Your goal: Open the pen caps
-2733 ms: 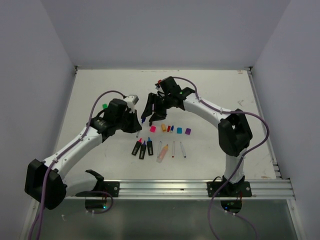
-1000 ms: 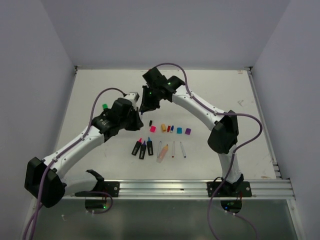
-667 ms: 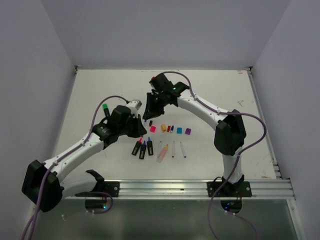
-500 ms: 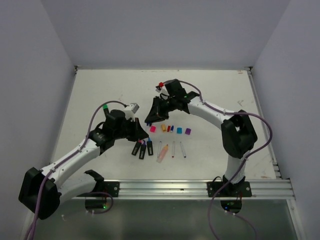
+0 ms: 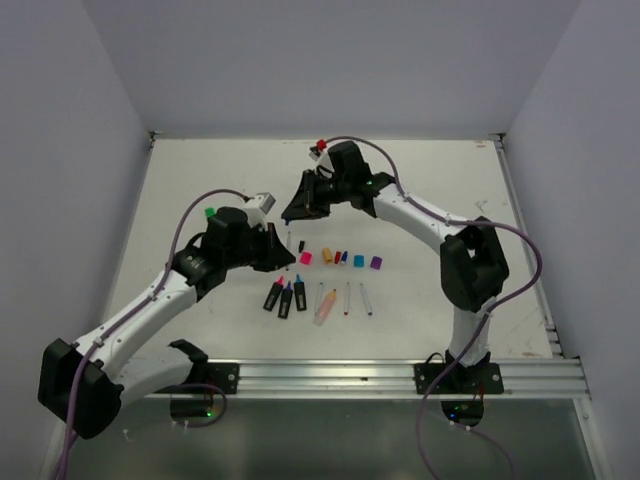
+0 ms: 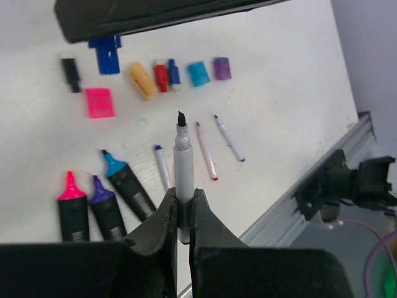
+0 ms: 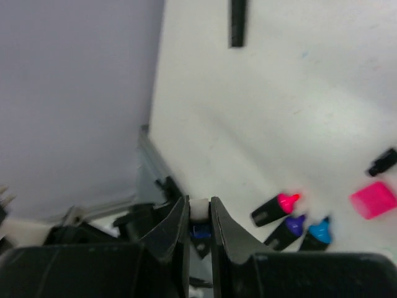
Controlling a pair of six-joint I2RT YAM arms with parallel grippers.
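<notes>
At L gripper [image 6: 182,202]: tight clench on white pen [image 6: 181,167], barrel upright btwn the fingers, black tip bare, pointing away from the cam. Held off the table [image 5: 230,165], just left of the cap row in the top view.

At R gripper [image 7: 198,202]: raised beyond the row's left end, well off the surface. Fingers [image 7: 173,230] close together w/ a narrow slot. In the slot, a pale bit w/ a blue spot under it. Can't tell if gripped or only seen behind, so grip state unclear.

Loose on the table in a rough row, none on a pen:
- black cap [image 6: 71,73]
- pink cap [image 6: 99,102]
- orange cap [image 6: 142,79]
- red cap [image 6: 160,76], touching a small blue cap [image 6: 173,71]
- cyan cap [image 6: 198,73]
- purple cap [image 6: 221,67]

Nearer the arm bases: three black highlighters [image 6: 105,211] side by side, uncapped, tips pink, purple, cyan. Faint print on the barrels, too small to read.

Right of those: thin pens [image 6: 206,158], uncapped, tips blue, red, bluish. Among them, in the top view, a peach barrel [image 5: 326,305].

Far left by the L arm, apart from the row: green cap [image 5: 209,213]. Can't tell if on a barrel.
</notes>
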